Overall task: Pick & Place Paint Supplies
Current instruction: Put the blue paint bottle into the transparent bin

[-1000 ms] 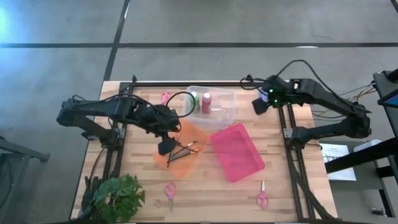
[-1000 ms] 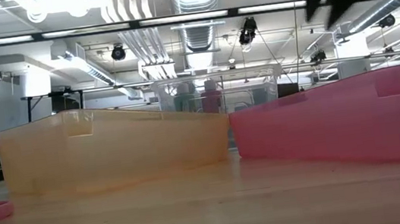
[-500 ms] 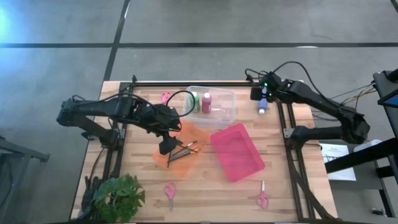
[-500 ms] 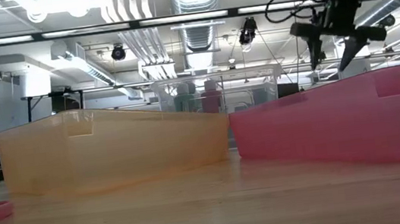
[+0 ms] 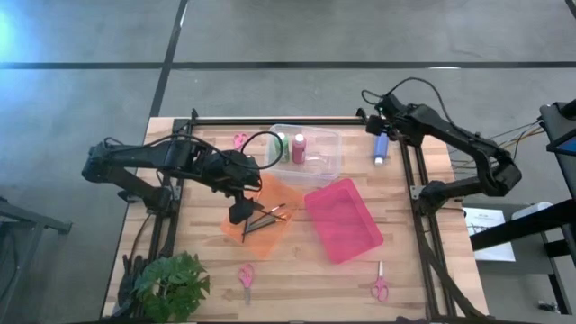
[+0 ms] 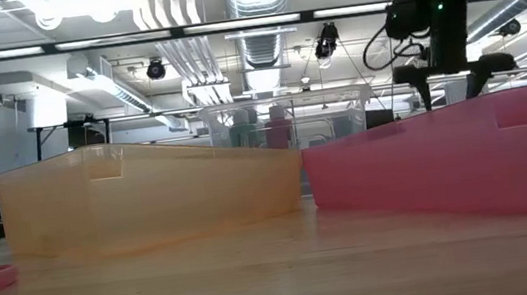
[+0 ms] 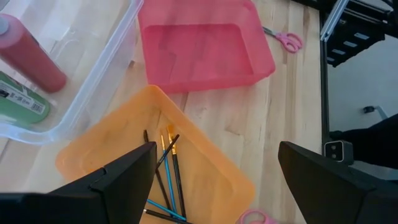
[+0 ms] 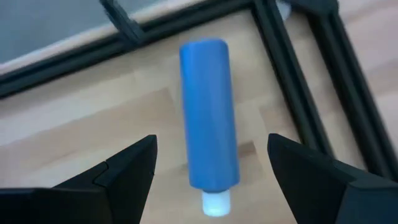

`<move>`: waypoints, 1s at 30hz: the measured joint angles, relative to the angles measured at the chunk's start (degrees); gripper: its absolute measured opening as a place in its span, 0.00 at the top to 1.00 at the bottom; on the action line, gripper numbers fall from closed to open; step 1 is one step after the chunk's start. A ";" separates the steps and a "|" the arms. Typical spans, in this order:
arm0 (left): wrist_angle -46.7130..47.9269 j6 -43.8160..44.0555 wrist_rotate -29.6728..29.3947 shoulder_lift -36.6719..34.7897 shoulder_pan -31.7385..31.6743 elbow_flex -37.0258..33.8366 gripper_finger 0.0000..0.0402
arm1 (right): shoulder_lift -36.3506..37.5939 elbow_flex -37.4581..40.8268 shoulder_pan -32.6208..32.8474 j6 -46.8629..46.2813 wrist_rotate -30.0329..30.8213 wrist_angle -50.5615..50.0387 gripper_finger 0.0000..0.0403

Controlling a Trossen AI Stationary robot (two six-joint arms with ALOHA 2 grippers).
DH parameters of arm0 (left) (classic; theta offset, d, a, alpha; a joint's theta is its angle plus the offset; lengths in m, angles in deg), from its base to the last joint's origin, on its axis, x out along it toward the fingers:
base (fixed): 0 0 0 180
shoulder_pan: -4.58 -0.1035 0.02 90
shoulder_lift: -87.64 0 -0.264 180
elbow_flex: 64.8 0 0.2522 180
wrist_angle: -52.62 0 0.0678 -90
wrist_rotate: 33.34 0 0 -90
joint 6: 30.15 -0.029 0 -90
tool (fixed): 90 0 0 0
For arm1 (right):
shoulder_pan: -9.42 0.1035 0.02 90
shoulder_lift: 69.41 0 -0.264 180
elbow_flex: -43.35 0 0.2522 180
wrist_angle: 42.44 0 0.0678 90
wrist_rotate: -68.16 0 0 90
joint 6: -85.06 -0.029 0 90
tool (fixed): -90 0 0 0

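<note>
A blue paint bottle (image 8: 208, 134) lies on its side on the wood at the far right (image 5: 381, 147), white cap toward the near edge. My right gripper (image 8: 211, 146) hangs open above it (image 5: 380, 132), a finger on either side, touching nothing. A green bottle (image 5: 282, 144) and a pink-red bottle (image 5: 298, 147) stand in the clear bin (image 5: 331, 155). Several paintbrushes (image 7: 168, 165) lie in the orange tray (image 5: 270, 191). My left gripper (image 7: 217, 149) hovers open over them (image 5: 239, 212).
A pink tray (image 5: 342, 219) lies to the right of the orange one. Pink scissors lie at the far edge (image 5: 238, 139) and near edge (image 5: 246, 274), (image 5: 379, 286). A plant (image 5: 166, 283) stands at the near left. Black frame rails (image 8: 298, 81) run close beside the blue bottle.
My right gripper has sunk toward the blue bottle, shifting a little toward the table's far edge, and has rolled about its own axis until its fingers stand either side of the bottle. It has stayed open. The bottle has not moved.
</note>
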 joint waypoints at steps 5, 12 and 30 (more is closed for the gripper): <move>-0.01 -1.37 -0.10 -0.02 0.00 0.00 0.14 | -3.81 1.74 -0.18 -5.01 -0.50 3.99 0.25; 0.00 -1.68 -0.24 -0.02 0.00 0.00 0.14 | -12.56 1.59 -0.09 -5.55 -1.73 4.06 0.25; -0.17 0.31 -0.22 -0.04 0.02 0.00 0.14 | -21.85 1.42 -5.28 -2.47 -5.20 9.20 0.25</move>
